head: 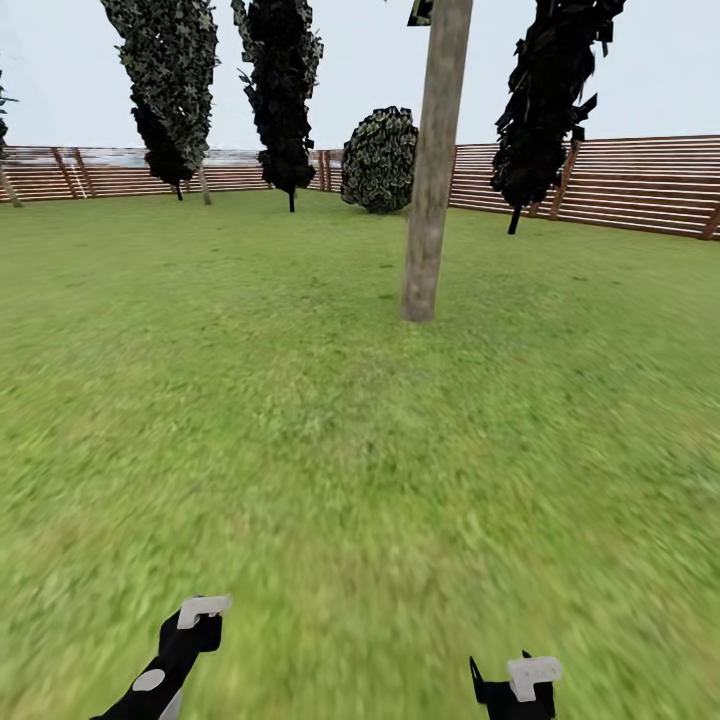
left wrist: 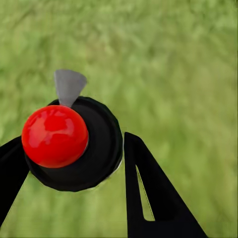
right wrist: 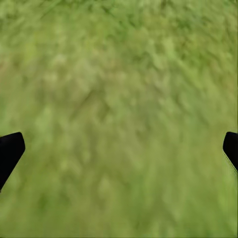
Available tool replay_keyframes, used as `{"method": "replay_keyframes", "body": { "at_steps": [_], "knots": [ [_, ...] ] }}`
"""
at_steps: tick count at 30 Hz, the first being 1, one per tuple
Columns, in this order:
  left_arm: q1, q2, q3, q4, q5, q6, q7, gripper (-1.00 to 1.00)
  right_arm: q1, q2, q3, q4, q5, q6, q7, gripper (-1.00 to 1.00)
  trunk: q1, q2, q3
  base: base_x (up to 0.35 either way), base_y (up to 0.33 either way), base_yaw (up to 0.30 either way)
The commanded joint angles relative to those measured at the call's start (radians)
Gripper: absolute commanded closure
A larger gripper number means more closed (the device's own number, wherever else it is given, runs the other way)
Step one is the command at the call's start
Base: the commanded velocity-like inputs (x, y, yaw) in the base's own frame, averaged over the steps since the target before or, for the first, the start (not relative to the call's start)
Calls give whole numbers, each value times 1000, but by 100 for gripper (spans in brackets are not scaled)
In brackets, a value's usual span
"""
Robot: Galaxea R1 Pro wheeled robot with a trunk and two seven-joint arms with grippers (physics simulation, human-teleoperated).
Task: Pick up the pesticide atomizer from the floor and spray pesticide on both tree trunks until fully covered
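Observation:
A tree with a thick, bare, pale grey-brown trunk stands ahead on the lawn, slightly right of centre. Its crown is cut off by the top of the head view. At the bottom left of that view is my left gripper. In the left wrist view its dark fingers close on the pesticide atomizer, seen end-on as a dark round body with a red knob and a grey nozzle. My right gripper sits low at the bottom right, open over bare grass, its fingertips far apart.
A brown slatted fence bounds the lawn at the back. Thin dark-leaved trees and a round bush stand along it. Grass lies between me and the trunk.

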Motion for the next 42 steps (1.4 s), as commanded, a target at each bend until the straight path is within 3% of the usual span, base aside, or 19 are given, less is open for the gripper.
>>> {"method": "replay_keyframes", "body": {
  "at_steps": [1, 42],
  "knots": [
    [0, 0, 0, 0, 0, 0, 1, 100, 0, 0, 0, 0, 0, 0, 0, -100, 0, 0, 0, 337, 0, 0],
    [0, 0, 0, 0, 0, 1, 1, 100, 0, 0, 0, 0, 0, 0, 0, -100, 0, 0, 0, 337, 0, 0]
  ]
}}
